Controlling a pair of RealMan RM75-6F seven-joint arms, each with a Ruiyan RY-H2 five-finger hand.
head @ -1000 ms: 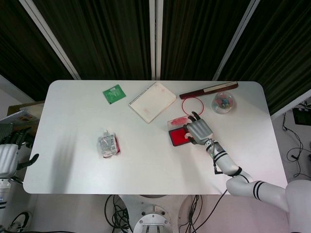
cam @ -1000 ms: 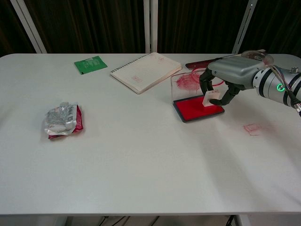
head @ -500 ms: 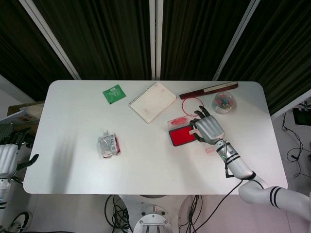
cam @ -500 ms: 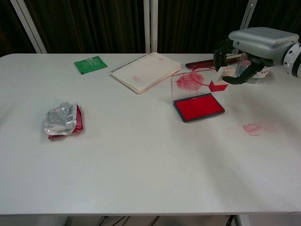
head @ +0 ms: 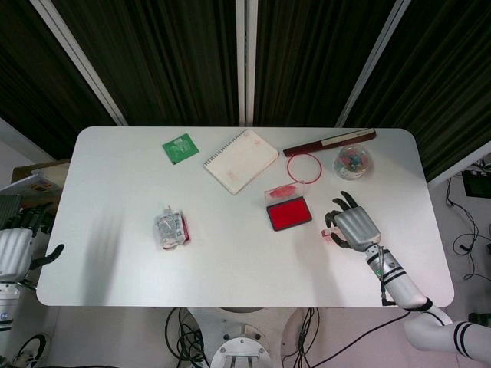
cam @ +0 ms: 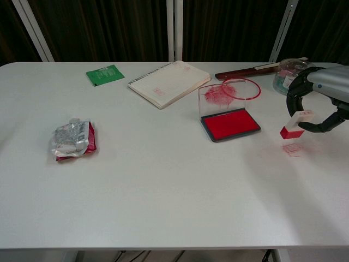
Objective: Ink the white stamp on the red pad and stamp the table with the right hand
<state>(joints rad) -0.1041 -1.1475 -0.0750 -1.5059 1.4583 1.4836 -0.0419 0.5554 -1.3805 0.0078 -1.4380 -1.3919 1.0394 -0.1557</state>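
Note:
My right hand [head: 354,228] [cam: 316,103] holds the white stamp [cam: 294,124] [head: 330,231], whose base is inked red, just above the table to the right of the red pad. A faint red stamp print [cam: 292,149] shows on the table right below the stamp. The red pad [head: 288,214] [cam: 230,124] lies open with its clear lid [cam: 218,100] standing up behind it. My left hand [head: 15,249] hangs off the table's left edge, fingers apart, holding nothing.
A spiral notebook [head: 240,160] [cam: 169,82], a green card [head: 180,147], a crumpled packet [head: 170,228] [cam: 72,139], a red ring [head: 304,167], a dark red long case [head: 330,142] and a clear round container [head: 352,162] [cam: 286,76] lie on the white table [head: 230,261].
My right hand lifted the stamp off the red pad, carried it right and toward the front edge, and lowered it over the faint print. The left hand stayed put.

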